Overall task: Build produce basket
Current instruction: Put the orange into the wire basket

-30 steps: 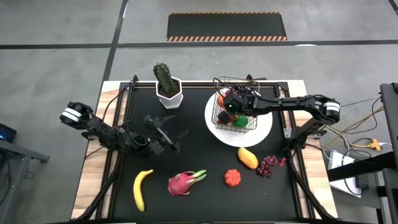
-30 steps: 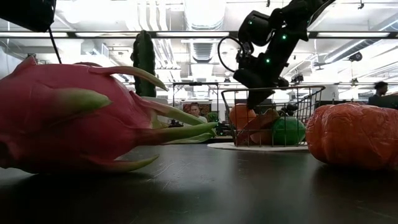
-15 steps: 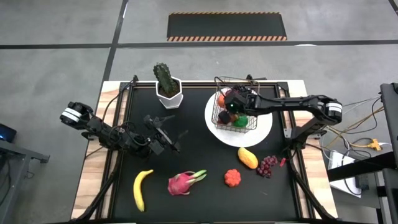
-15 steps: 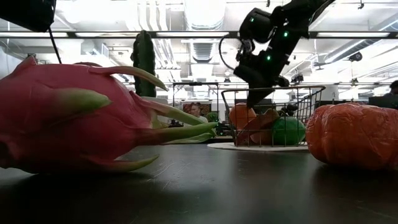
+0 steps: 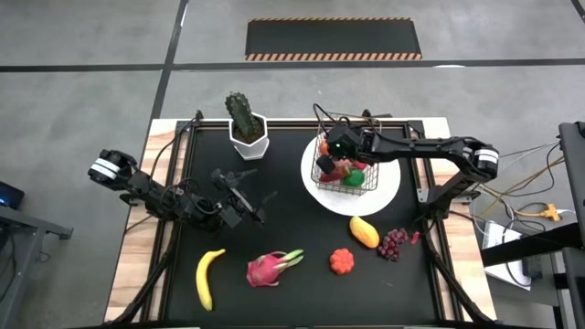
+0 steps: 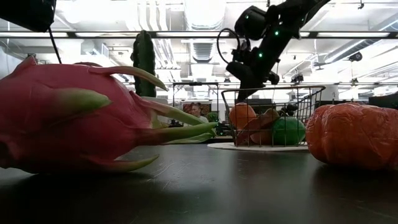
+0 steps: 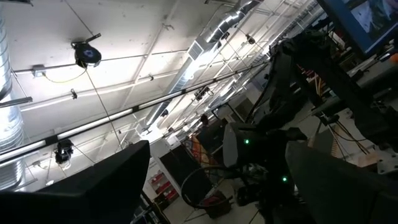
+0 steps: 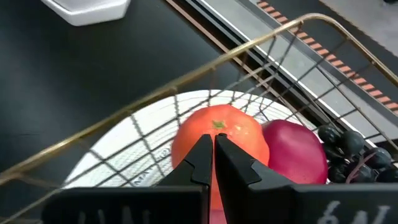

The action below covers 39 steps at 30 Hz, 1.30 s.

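The wire basket [image 5: 347, 169] stands on a round white plate [image 5: 388, 194] and holds an orange [image 8: 217, 140], a red fruit [image 8: 295, 152], a green lime [image 6: 287, 130] and dark grapes [image 8: 345, 146]. My right gripper [image 8: 211, 142] is shut and empty. It hovers at rim height over the basket's left side [image 6: 240, 93], above the orange. On the table's near part lie the banana [image 5: 208, 277], dragon fruit [image 5: 270, 268], an orange-red fruit [image 5: 342, 261], the mango [image 5: 364, 231] and purple grapes [image 5: 393, 242]. My left gripper [image 5: 251, 203] is open and empty at the table's left.
A green cactus in a white pot [image 5: 245, 126] stands at the far edge, left of the plate. The dragon fruit [image 6: 81, 115] and the orange-red fruit [image 6: 351, 134] fill the low view's foreground. A person shows in the room beyond the table.
My right gripper has risen out of the basket to about rim height and has gone a little toward the table's left. The fruits in the basket have stayed where they were.
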Available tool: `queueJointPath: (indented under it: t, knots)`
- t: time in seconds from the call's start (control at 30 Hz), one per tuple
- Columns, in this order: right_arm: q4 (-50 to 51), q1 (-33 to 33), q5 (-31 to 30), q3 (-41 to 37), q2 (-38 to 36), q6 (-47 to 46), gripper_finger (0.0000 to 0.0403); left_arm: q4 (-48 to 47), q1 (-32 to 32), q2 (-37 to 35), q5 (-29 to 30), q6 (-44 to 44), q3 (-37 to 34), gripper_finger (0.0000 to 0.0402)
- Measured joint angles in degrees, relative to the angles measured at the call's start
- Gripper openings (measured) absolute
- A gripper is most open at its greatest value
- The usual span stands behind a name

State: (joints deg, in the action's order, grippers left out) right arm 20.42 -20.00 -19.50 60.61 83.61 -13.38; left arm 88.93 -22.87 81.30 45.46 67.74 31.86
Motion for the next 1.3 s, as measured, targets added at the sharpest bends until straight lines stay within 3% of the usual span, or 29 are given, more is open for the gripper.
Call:
queueJointPath:
  t: [0.5, 0.93, 1.3]
  knots:
    - [8.5, -0.3, 0.3, -0.4, -0.6, -1.5, 0.0009, -1.1, 0.0, 0.0, 0.1, 0.0, 0.0, 0.0357]
    - [9.0, -0.1, 0.0, 0.6, -2.0, -1.6, 0.0009, -1.3, 0.0, 0.0, 0.1, 0.0, 0.0, 0.0357]
    - [2.3, -0.3, 0.0, 0.9, -0.9, 1.2, 0.0009, -1.4, 0.0, 0.0, 0.1, 0.0, 0.0, 0.0357]
